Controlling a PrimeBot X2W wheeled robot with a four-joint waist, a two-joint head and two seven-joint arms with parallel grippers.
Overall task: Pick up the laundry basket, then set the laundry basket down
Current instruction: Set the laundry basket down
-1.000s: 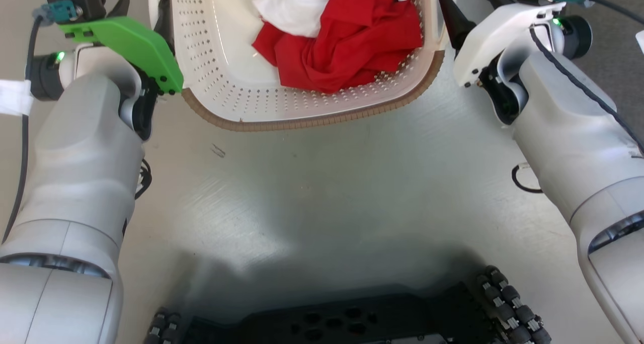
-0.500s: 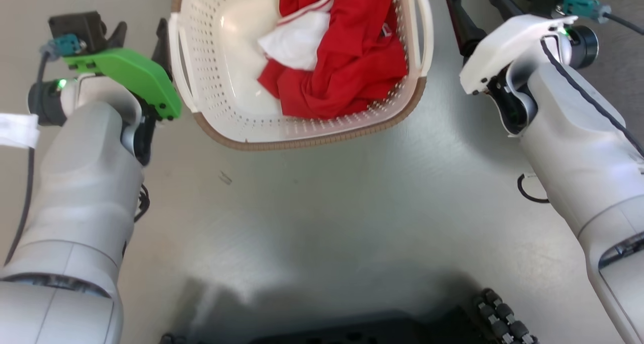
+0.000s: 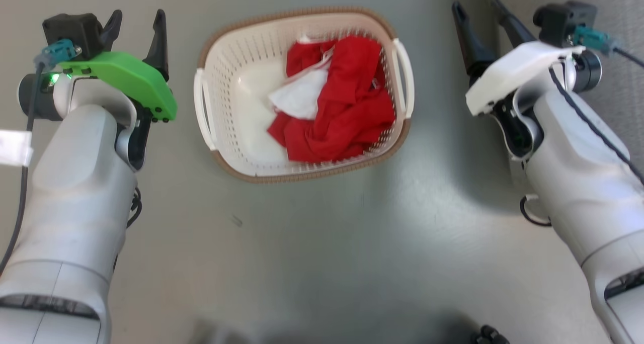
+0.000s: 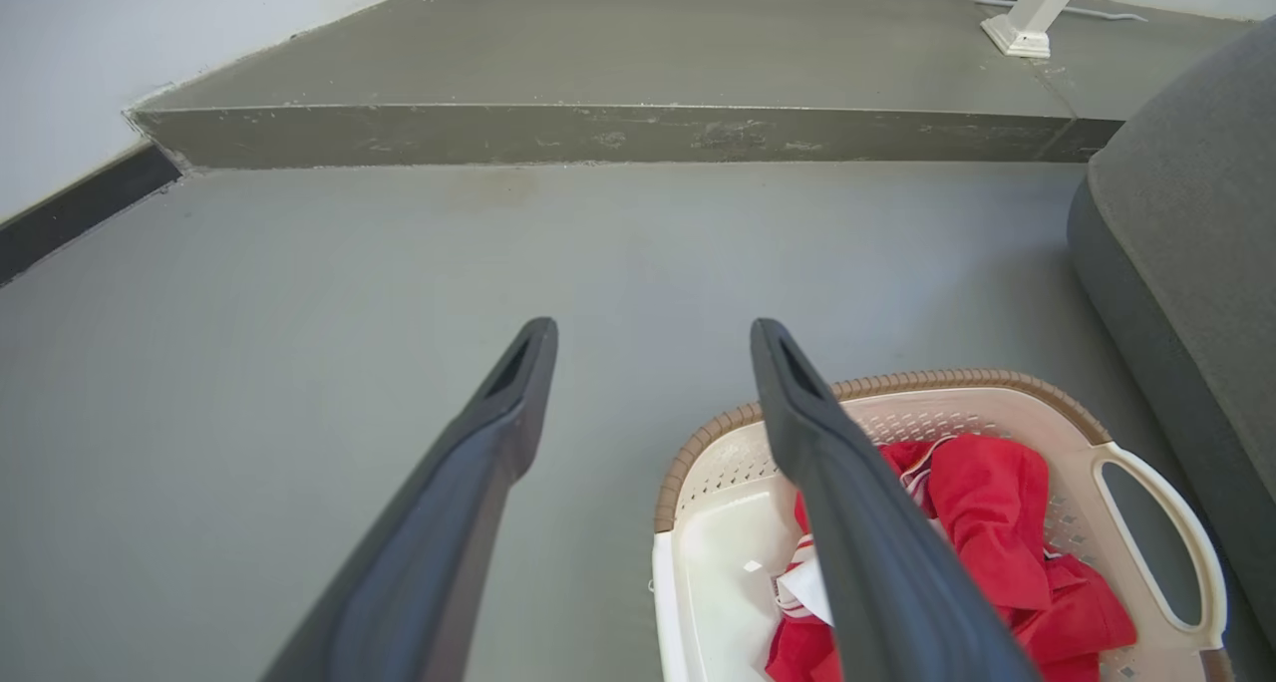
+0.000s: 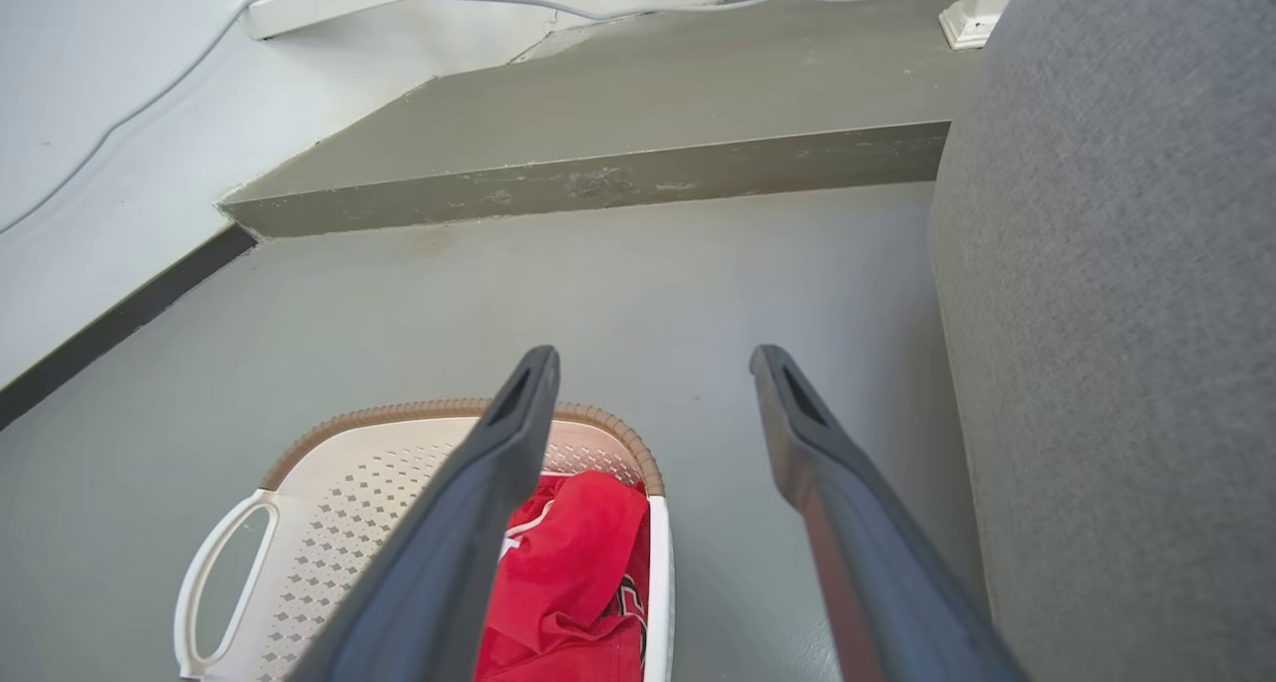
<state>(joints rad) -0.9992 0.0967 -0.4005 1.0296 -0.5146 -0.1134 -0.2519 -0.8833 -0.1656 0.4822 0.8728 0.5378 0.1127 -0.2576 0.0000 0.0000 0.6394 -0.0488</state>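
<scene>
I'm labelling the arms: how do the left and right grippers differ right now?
The left gripper wears a green cover; the right gripper a white cover. The left gripper is off the laundry basket's left side, the right gripper off its right. Both are open, empty and apart from the basket.

I face a concrete step (image 4: 618,136): grey floor (image 4: 249,283) before it, grey sofa (image 5: 1116,313) right, white wall (image 4: 120,34) left of it.
</scene>
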